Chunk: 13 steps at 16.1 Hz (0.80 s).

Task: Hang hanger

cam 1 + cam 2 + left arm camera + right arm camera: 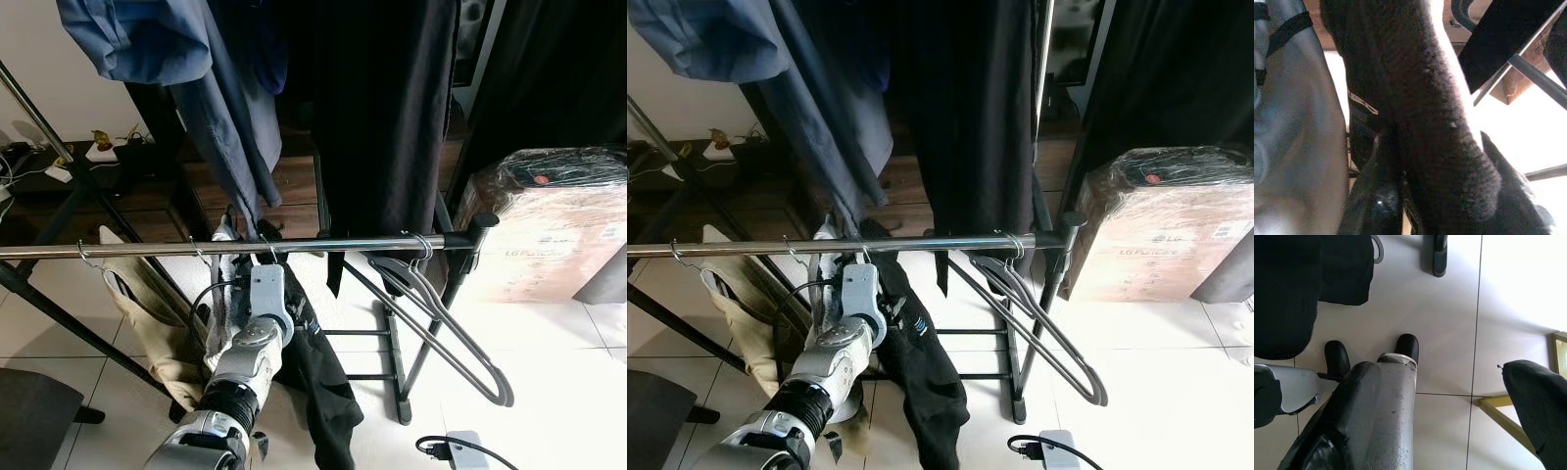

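While on rail (323, 245), hanger (257, 257) above left end effector (263, 294) (black garment (318, 377))

White tile floor (558, 372), bright w/ glare. Farther back, dark wood cabinet (294, 186). White wall (39, 69) upper left, w/ low dark shelf (39, 181) under it holding small items. Wrapped cardboard box (549, 230) at right on the tiles. Right gripper's grey housing w/ cable near bottom edge. Dark curtain (568, 69) upper right.

The rail (245, 247) is crowded from nine to twelve o'clock with wire hooks and hanging clothes (323, 392). Bare rail between twelve and two o'clock stays passable, ending at grey hangers (441, 313) and the cardboard box (549, 235).
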Available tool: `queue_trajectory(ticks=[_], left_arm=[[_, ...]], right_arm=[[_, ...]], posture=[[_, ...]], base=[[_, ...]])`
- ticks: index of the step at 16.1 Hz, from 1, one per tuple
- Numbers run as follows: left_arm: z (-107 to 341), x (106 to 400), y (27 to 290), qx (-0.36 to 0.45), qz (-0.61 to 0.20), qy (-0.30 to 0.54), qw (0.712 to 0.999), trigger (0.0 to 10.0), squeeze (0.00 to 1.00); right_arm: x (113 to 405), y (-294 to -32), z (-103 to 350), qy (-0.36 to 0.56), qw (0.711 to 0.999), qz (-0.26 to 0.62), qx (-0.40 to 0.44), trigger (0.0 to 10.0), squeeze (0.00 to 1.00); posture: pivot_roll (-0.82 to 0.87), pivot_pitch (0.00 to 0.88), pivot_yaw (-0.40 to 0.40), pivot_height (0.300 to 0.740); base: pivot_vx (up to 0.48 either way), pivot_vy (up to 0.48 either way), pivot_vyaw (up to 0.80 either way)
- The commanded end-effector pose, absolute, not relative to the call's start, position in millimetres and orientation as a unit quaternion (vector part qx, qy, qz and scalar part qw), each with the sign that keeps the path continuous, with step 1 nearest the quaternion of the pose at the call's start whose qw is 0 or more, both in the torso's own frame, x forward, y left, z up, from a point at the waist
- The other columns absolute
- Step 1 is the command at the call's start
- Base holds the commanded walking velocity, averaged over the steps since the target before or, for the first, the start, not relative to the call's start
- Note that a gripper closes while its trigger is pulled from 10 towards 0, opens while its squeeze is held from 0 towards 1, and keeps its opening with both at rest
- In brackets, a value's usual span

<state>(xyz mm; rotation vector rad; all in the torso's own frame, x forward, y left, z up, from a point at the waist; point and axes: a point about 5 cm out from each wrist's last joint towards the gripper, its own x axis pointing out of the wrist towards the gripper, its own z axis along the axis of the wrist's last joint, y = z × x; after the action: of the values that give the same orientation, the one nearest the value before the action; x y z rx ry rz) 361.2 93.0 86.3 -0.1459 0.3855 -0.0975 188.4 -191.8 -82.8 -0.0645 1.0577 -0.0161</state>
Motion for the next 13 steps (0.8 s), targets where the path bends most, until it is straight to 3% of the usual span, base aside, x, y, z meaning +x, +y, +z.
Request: queue_trajectory(ticks=[1,13], left_arm=[[86,362,95,-0.062,-0.044,0.191,0.979,0.0,0.00],[89,356,108,-0.019,-0.072,0.151,0.986,0.0,0.00]], right_arm=[[183,-189,-86,0.514,0.858,-0.003,-0.028,10.0,0.00],[186,-189,-85,0.512,0.859,-0.002,-0.028,10.0,0.00]], posture=[[-0.16,0.168,0.069,0.740],[-0.16,0.140,0.072,0.740]], base=[[0.000,0.000,0.00],[0.000,0.000,0.00]])
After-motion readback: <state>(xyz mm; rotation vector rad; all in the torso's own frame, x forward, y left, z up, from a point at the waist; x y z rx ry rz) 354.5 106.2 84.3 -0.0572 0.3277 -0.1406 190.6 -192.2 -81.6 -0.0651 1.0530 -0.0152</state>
